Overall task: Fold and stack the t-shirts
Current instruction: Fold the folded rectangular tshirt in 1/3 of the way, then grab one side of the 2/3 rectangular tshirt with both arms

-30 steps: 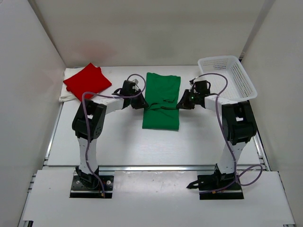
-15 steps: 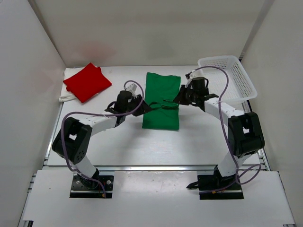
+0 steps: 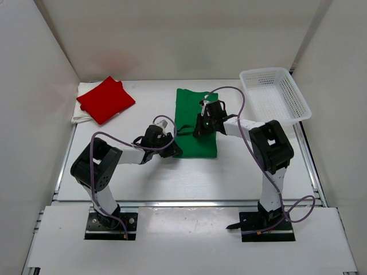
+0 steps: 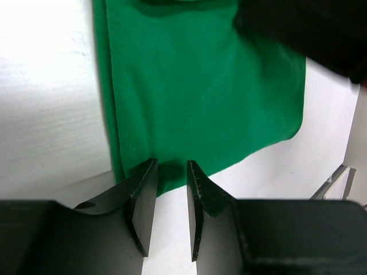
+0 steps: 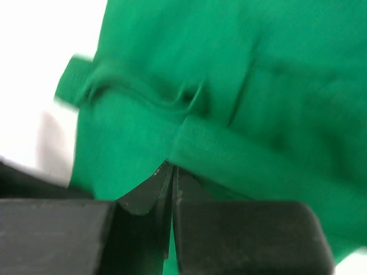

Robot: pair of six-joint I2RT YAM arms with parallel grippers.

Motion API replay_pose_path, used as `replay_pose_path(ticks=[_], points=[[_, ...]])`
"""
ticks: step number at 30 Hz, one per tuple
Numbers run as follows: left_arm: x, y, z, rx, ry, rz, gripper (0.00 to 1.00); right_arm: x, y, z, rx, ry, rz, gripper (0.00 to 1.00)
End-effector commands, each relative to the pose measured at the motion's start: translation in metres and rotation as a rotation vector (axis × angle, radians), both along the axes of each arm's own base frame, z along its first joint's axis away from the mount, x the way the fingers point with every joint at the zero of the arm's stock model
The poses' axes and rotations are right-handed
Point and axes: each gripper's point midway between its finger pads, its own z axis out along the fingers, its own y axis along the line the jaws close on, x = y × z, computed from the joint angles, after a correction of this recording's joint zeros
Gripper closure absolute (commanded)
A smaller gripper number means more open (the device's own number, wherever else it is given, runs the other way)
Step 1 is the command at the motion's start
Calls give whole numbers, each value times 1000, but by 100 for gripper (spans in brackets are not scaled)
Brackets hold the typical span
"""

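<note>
The green t-shirt (image 3: 195, 143) lies flat mid-table as a long rectangle. My left gripper (image 3: 174, 150) sits low at its near left corner. In the left wrist view that gripper (image 4: 171, 166) is open, and the green t-shirt's (image 4: 200, 86) hem lies just at its fingertips, with bare table in the gap behind. My right gripper (image 3: 198, 129) is over the shirt's middle. In the right wrist view it (image 5: 171, 167) is shut, and a raised fold of the green t-shirt (image 5: 143, 126) rests against its tips. The red t-shirt (image 3: 106, 99) lies folded on the cream-white t-shirt (image 3: 83, 91) at the back left.
A white mesh basket (image 3: 289, 103) stands at the back right, close to the right arm's elbow (image 3: 269, 143). The right arm (image 4: 309, 28) shows dark at the top of the left wrist view. White walls close in the table on three sides.
The right gripper has swung from the shirt's right edge leftward onto its middle. The left gripper has dropped back from the shirt's left edge to its near left corner.
</note>
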Motion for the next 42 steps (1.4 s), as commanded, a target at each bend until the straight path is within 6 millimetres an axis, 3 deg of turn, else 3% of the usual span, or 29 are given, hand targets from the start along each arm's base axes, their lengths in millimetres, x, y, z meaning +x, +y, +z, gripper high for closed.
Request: replay_pose_path(ticks=[1,4,6,7,8,10,12,13,14,16,20,22,26,28,31,33,36,42], points=[[-18,2,-1,7,11,-27,62,48,-9,21,-7,-116,-60,100],[-26,2,2,-8,12,-36,61,86,-18,21,-22,-164,-140,100],[-26,2,10,-27,10,-36,62,113,-16,42,13,-209,-150,100],[-26,3,15,-29,2,-32,61,117,-18,41,25,-183,-157,99],[-28,4,17,-29,6,-37,62,126,-16,60,56,-205,-162,100],[-25,9,34,-38,-35,-25,60,125,-19,91,60,-251,-148,100],[-26,13,42,-34,-57,-24,59,100,-26,91,31,-234,-144,100],[-26,16,46,-32,-67,-19,59,91,-25,114,51,-277,-139,100],[-27,20,44,-20,-67,-17,59,66,-30,92,39,-221,-135,100],[-30,25,42,9,-74,-16,57,20,-46,89,90,-217,-158,100],[-39,37,19,48,-22,-18,56,-39,-61,64,149,-145,-161,100],[-42,41,11,56,2,-22,54,-62,-67,36,134,-87,-153,100],[-43,42,6,61,10,-14,45,-80,-80,4,124,-13,-179,100],[-45,41,3,41,36,-17,41,-85,-80,-1,126,5,-172,100],[-45,40,-1,41,47,-21,40,-87,-79,10,148,-28,-164,99],[-46,39,-4,46,56,-19,41,-90,-84,16,151,-49,-182,80],[-44,37,-7,59,53,-21,42,-94,-96,19,137,-63,-232,62],[-37,35,-11,44,60,-9,55,-117,-100,-15,136,62,-259,57]])
